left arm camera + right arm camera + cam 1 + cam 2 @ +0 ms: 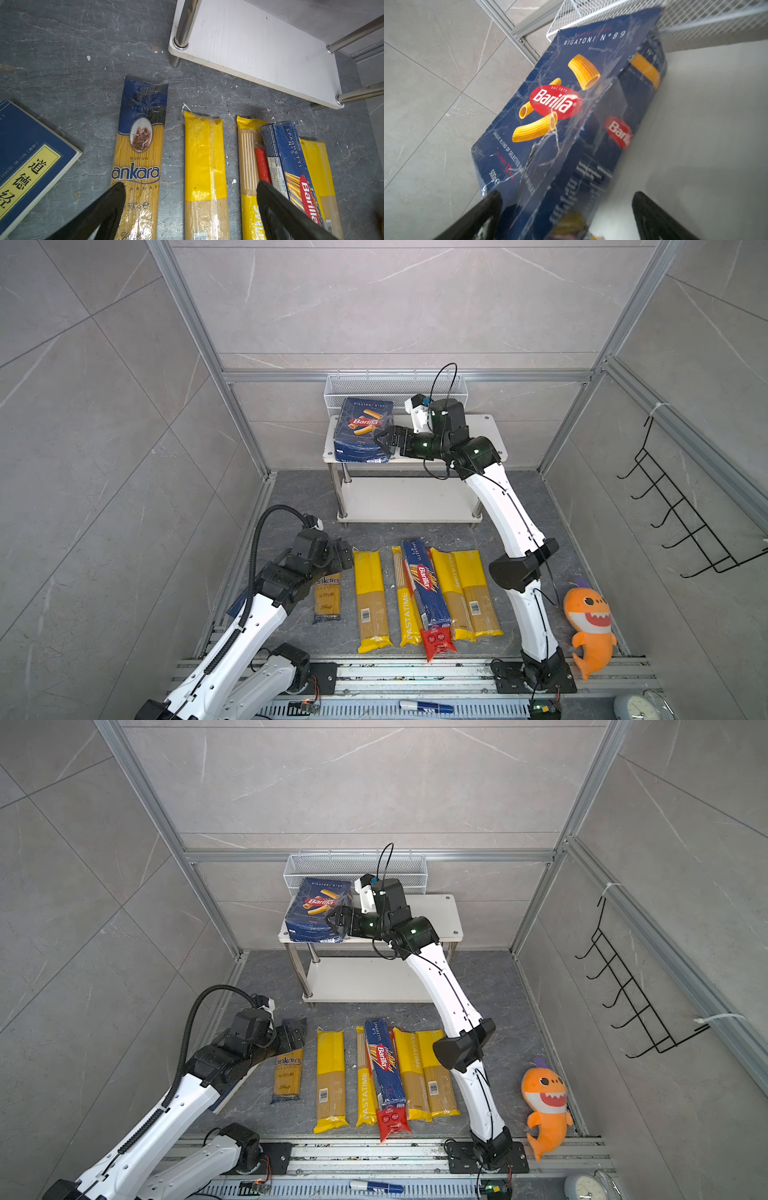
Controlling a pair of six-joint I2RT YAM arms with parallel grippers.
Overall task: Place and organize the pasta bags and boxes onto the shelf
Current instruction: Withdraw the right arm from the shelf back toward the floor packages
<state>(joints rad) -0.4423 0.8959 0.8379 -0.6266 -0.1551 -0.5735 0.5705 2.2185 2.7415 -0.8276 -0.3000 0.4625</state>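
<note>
We saw the blue rigatoni box (363, 429), red oval, on the shelf (486, 427) at twelve o'clock, right gripper (382, 441) wide, left gripper (190, 185) wide

shelf (490, 429) top board: frame-left end blocked by rigatoni box (363, 431), right arm (478, 452) across the middle, frame-right end free. lower board (407, 499) bare, open from front. mesh basket (374, 385) closes the rear. Floor strip between shelf and bags (424, 593) passable.
</note>
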